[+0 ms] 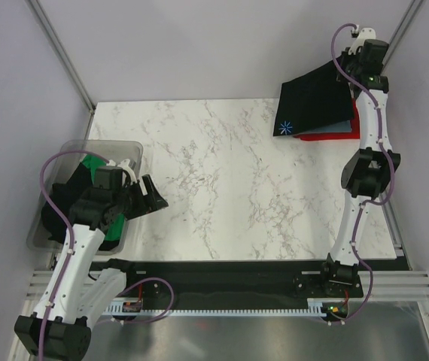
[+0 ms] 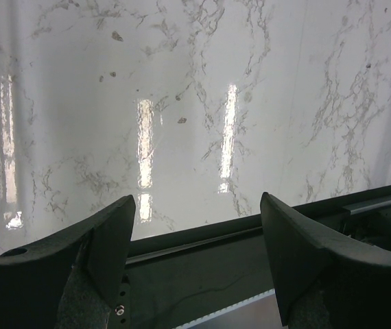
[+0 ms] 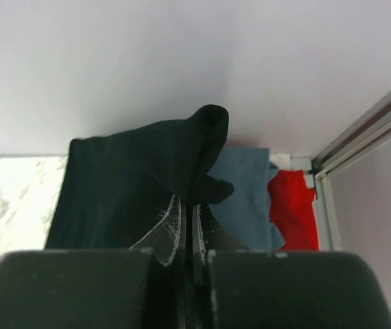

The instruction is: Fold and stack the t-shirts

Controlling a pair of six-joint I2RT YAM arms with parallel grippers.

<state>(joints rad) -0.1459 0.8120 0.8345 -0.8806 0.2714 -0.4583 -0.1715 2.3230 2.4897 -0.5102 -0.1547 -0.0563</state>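
A large black t-shirt [image 1: 314,101] with a blue-white starburst print [image 1: 285,127] lies at the far right corner, over a slate grey-blue shirt [image 1: 335,129] and a red shirt [image 1: 327,137]. My right gripper [image 1: 352,62] is shut on the black shirt's far edge and lifts it; the wrist view shows the cloth [image 3: 134,185] bunched between the fingers, with the grey-blue [image 3: 247,185] and red [image 3: 293,205] shirts beyond. My left gripper [image 1: 153,197] is open and empty over the table beside the bin; in its wrist view [image 2: 197,226] nothing lies between the fingers. A green shirt [image 1: 92,167] and another black shirt [image 1: 62,197] lie in the bin.
A clear plastic bin [image 1: 120,147] stands at the left edge of the marble table [image 1: 222,180]. A black rail [image 1: 237,271] runs along the near edge. Walls and aluminium posts [image 1: 60,53] close in the back and sides.
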